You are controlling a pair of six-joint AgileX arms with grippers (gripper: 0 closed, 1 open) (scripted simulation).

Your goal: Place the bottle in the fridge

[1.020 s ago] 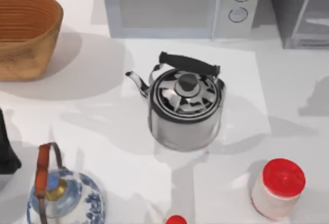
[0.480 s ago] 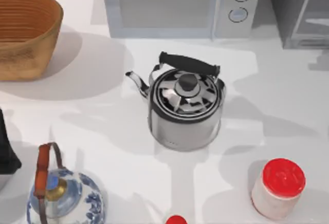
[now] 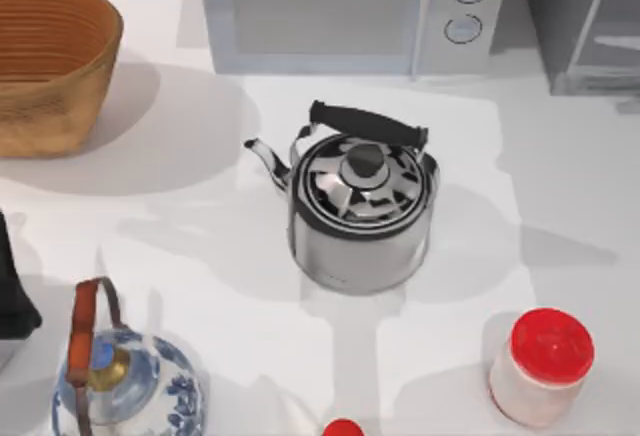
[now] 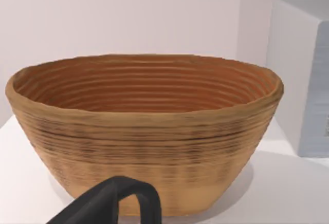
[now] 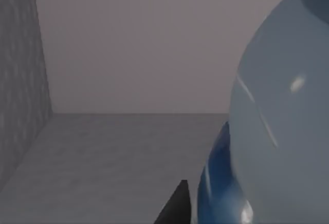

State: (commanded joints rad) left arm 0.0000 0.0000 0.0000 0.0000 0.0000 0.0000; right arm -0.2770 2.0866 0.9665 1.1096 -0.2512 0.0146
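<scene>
The bottle (image 5: 277, 131), pale blue and glossy, looms close in the right wrist view, and one dark fingertip (image 5: 175, 206) of my right gripper (image 5: 216, 213) lies against its side. Behind it are the grey floor and walls of the fridge (image 5: 103, 147) interior. From above, the fridge (image 3: 585, 21) stands at the back right corner, dark grey with a pale framed door panel. My left gripper (image 4: 118, 203) is parked at the table's left edge (image 3: 12, 286), facing the basket.
A steel kettle (image 3: 362, 206) stands mid-table in front of the light grey microwave (image 3: 350, 11). A woven basket (image 3: 50, 61) is back left. Along the front are a blue-and-white teapot (image 3: 125, 381), a small red cap (image 3: 343, 428) and a red-lidded white jar (image 3: 542, 366).
The arm's shadow on the right side of the table has slid back toward the fridge. The kettle, jar, teapot and left arm have not moved.
</scene>
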